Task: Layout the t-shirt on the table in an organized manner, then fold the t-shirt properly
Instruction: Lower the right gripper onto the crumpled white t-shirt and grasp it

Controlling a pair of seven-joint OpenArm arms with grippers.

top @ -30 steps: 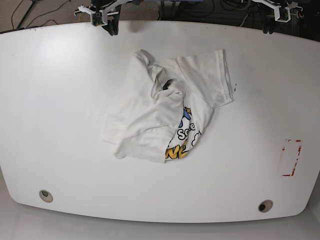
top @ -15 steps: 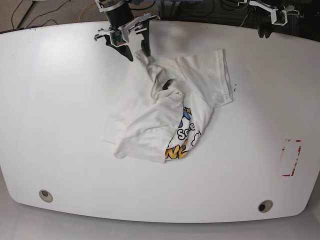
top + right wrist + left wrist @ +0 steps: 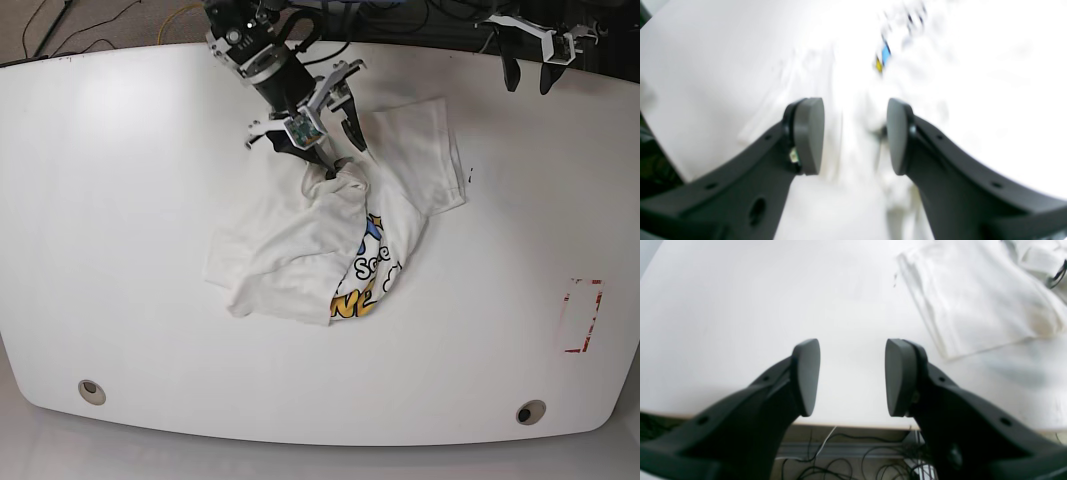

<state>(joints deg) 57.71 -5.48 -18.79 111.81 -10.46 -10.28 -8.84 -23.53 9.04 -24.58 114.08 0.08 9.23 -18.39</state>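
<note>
Since the earlier frame, your right hand (image 3: 318,128) has swung from the top edge down over the crumpled t-shirt (image 3: 330,235).
Both hands are parted and empty, the left hand (image 3: 529,68) idle upper right; closing now would catch only air, well above the worktop (image 3: 120,230).

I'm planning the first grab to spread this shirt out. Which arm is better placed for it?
Probably the right. The right gripper hangs open directly over the crumpled t-shirt near its collar, while the left gripper, also open, sits at the table edge, clear of the cloth.
</note>
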